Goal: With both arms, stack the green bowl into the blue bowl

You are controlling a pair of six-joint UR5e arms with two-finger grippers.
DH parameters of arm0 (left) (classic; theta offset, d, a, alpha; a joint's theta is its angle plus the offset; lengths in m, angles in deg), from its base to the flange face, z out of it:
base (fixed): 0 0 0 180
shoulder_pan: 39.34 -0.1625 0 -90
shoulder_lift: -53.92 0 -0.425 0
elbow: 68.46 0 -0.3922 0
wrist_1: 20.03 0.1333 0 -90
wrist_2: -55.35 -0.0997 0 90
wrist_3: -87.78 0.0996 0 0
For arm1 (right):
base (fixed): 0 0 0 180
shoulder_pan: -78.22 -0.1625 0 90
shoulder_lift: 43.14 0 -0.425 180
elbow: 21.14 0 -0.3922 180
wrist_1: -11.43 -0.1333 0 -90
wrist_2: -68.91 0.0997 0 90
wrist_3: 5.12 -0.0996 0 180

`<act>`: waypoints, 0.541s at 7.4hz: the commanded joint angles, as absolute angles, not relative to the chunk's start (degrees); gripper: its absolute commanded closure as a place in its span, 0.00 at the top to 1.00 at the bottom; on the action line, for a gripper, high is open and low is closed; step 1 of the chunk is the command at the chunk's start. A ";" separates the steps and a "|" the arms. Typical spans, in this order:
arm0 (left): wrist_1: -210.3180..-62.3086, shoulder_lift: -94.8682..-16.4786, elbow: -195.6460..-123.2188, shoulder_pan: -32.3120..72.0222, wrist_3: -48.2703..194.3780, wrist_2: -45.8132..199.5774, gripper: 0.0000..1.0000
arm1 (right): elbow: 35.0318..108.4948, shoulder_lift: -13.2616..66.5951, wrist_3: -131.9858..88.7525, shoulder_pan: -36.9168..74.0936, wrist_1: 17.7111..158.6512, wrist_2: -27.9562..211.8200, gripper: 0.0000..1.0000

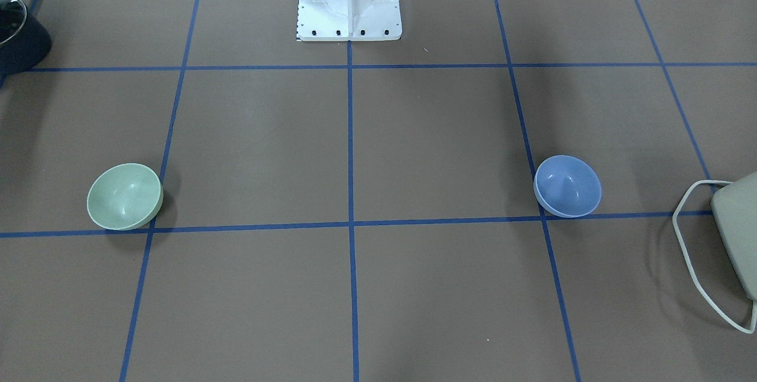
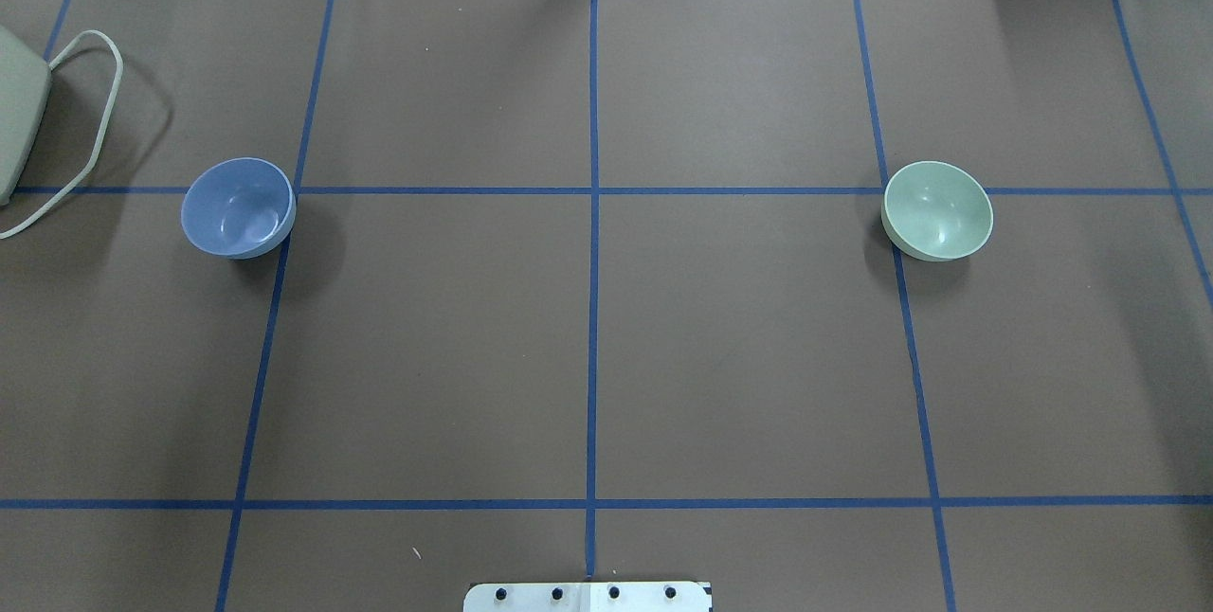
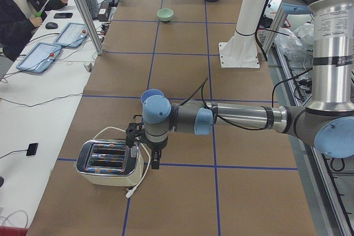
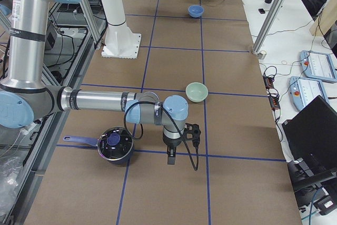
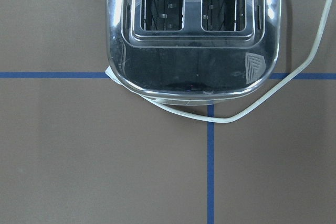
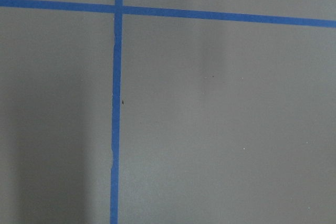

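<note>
The green bowl (image 1: 125, 196) stands upright and empty on the brown table, on my right side (image 2: 937, 210). The blue bowl (image 1: 568, 185) stands upright and empty on my left side (image 2: 238, 207), far apart from the green one. My left gripper (image 3: 155, 163) shows only in the exterior left view. It hangs over the table beside a toaster, nearer the camera than the blue bowl (image 3: 147, 96). My right gripper (image 4: 170, 158) shows only in the exterior right view, between the green bowl (image 4: 196, 91) and a pot. I cannot tell whether either gripper is open or shut.
A chrome toaster (image 5: 194, 30) with a white cord (image 5: 294, 77) sits at the table's left end (image 2: 17, 110). A dark pot (image 4: 115, 146) with a lid sits at the right end (image 1: 18, 33). The white pedestal (image 1: 349, 0) stands at the table's near middle edge.
</note>
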State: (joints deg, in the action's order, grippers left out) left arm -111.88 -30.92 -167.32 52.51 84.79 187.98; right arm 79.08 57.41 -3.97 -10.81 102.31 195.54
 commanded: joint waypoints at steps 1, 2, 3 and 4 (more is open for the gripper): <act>-111.97 -30.98 -167.78 52.51 84.80 188.06 0.98 | 79.14 57.41 -3.97 -10.81 102.31 195.65 1.00; -111.97 -30.98 -167.87 52.51 84.80 188.06 0.98 | 79.14 57.41 -3.97 -10.81 102.31 195.65 1.00; -111.97 -31.07 -168.22 52.51 84.80 188.06 0.98 | 79.31 57.41 -3.97 -10.81 102.31 196.34 1.00; -113.53 -31.16 -168.91 52.51 84.80 188.06 0.98 | 79.84 57.23 -3.97 -10.81 102.05 197.83 1.00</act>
